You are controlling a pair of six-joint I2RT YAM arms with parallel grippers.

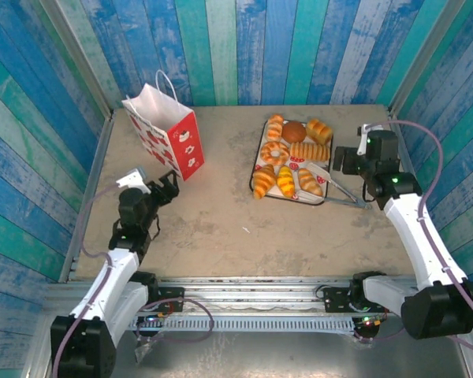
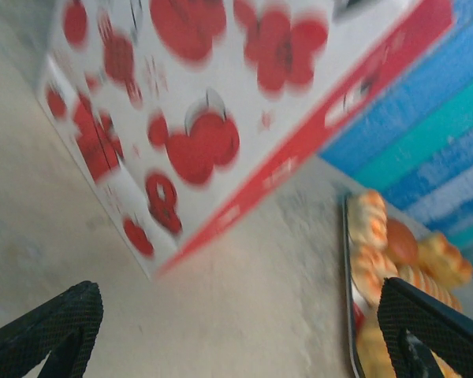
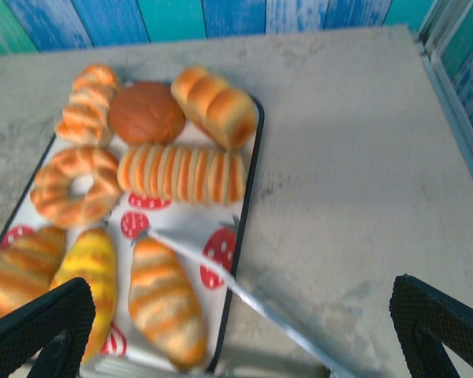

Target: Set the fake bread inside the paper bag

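Observation:
The fake bread [image 1: 288, 153] lies on a strawberry-print tray [image 1: 253, 179] at the back right: a ring doughnut [image 3: 76, 185], a round brown bun [image 3: 146, 113], ridged loaves [image 3: 181, 173] and croissants [image 3: 165, 299]. The paper bag [image 1: 167, 132], white with red print, stands open at the back left, and its side [image 2: 189, 118] looms close in the left wrist view. My left gripper [image 1: 168, 187] [image 2: 240, 339] is open just in front of the bag's near corner, holding nothing. My right gripper [image 1: 344, 161] [image 3: 236, 346] hangs open beside the tray's right edge, also holding nothing.
Metal tongs [image 1: 339, 189] [image 3: 252, 291] lie across the tray's right rim onto the table. Blue and teal plank walls [image 1: 244, 47] close in the beige table on three sides. Bare tabletop [image 1: 221, 213] stretches between the bag and the tray.

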